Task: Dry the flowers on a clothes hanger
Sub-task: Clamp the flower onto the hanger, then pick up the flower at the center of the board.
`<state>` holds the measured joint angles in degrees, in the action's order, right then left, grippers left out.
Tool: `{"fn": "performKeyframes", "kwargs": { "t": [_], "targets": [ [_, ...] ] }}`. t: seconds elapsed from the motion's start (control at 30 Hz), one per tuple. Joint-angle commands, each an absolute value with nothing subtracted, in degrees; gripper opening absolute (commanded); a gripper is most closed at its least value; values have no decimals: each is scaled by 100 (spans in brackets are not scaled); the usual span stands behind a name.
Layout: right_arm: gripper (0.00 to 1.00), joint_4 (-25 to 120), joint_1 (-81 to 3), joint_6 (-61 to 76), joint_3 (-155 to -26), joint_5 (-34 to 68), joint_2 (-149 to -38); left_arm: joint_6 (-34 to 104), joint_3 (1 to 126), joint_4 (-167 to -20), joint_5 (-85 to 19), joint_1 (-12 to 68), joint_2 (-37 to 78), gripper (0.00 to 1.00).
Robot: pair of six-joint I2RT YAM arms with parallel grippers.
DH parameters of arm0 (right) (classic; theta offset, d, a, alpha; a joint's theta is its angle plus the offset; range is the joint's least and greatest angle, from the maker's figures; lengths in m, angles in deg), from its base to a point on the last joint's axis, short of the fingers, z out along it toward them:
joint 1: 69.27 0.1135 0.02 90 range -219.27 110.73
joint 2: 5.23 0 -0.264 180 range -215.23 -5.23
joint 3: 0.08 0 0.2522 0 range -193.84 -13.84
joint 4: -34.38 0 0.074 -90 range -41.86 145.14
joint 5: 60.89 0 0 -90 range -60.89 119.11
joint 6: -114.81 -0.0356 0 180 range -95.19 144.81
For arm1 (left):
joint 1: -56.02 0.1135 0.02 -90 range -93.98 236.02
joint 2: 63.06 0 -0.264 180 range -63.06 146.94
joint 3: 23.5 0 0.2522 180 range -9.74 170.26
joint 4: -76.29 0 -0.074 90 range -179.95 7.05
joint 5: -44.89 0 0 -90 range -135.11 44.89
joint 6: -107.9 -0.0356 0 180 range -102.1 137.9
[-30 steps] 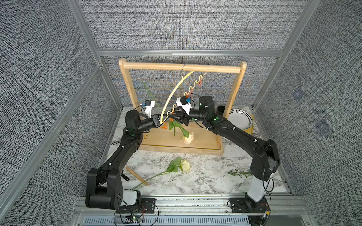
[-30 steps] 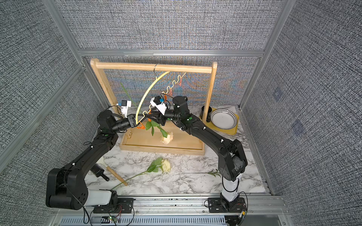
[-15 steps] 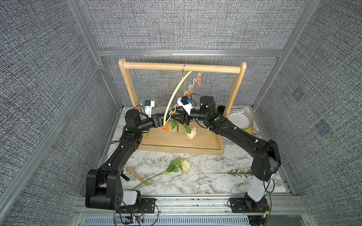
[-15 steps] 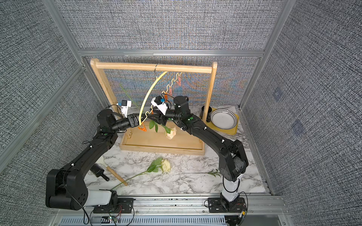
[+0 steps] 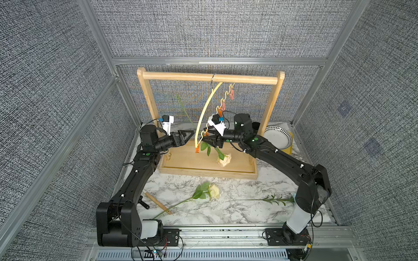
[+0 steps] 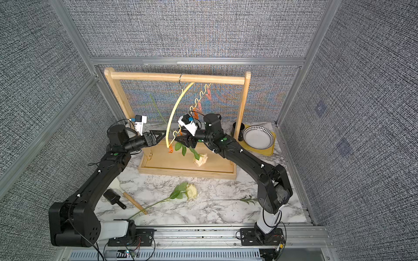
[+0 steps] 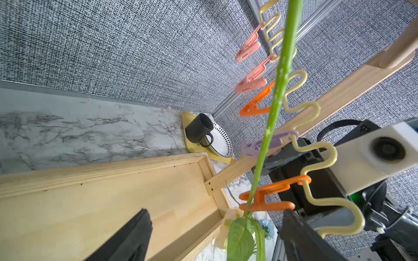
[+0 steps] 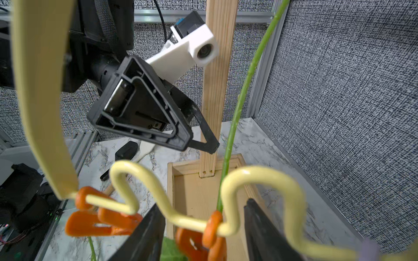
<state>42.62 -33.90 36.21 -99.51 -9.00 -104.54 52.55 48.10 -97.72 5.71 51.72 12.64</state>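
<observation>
Light-wood rack frame point(image 5: 210, 78) bears the pale yellow wavy-barred hanger point(image 5: 204, 110). Its orange clip point(image 7: 267, 204) holds the peach rose point(image 5: 225, 159) head-down for drying, so left pincer point(image 5: 190, 136) and right pincer point(image 5: 204, 139) flank it gaping, empty. Cream-white rose point(image 5: 213, 191) lies at 6 o'clock on the tabletop point(image 5: 226, 214).
</observation>
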Motion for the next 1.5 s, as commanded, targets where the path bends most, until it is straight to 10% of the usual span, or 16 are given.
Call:
{"fn": "performKeyframes", "kwargs": {
  "t": [0.0, 0.53, 0.93, 1.47],
  "targets": [
    [61, 4357, -3402, 3768, -9764, -801, -10280, 4994, 4873, -9475, 463, 5232, 1181, 94],
    [64, 4904, -3535, 4332, -8452, -703, -8921, 4625, 4757, -8108, -677, 5603, 428, 97],
    [63, 6492, -2842, 6519, -7089, -800, -7566, 4790, 4864, -5798, -3645, 6035, -295, 100],
    [65, 6717, -660, 7173, -7634, 2161, -9818, 5643, 4564, -4658, -4590, 6828, -319, 100]
  ]
}}
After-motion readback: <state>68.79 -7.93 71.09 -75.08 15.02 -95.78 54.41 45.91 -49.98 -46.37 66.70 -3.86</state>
